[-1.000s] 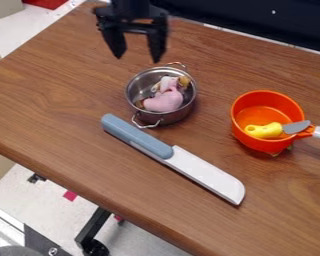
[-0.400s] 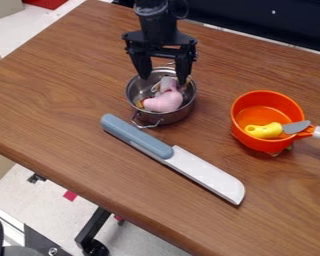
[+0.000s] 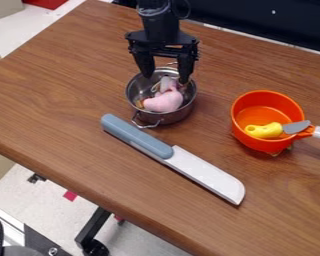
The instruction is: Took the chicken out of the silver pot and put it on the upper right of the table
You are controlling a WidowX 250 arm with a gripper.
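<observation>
My black gripper (image 3: 166, 79) hangs over the back part of the silver pot, its two fingers spread apart with the tips at about rim height. Inside the silver pot (image 3: 177, 116) lies the pink chicken (image 3: 164, 101), toward the front of the pot, just below and in front of the fingertips. Nothing is held between the fingers. The pot stands upright on the brown wooden table (image 3: 62, 95), and part of its back rim is hidden behind the gripper.
A toy knife (image 3: 206, 172) with a blue-grey handle lies diagonally in front of the pot. On the right stands an orange pot (image 3: 266, 142) with a yellow-handled utensil (image 3: 264, 131) in it, its light handle pointing right. The table's front edge runs diagonally at lower left.
From upper left of the pot, the gripper has moved right and toward the camera, to over the pot. Pot, chicken and knife have stayed where they were.
</observation>
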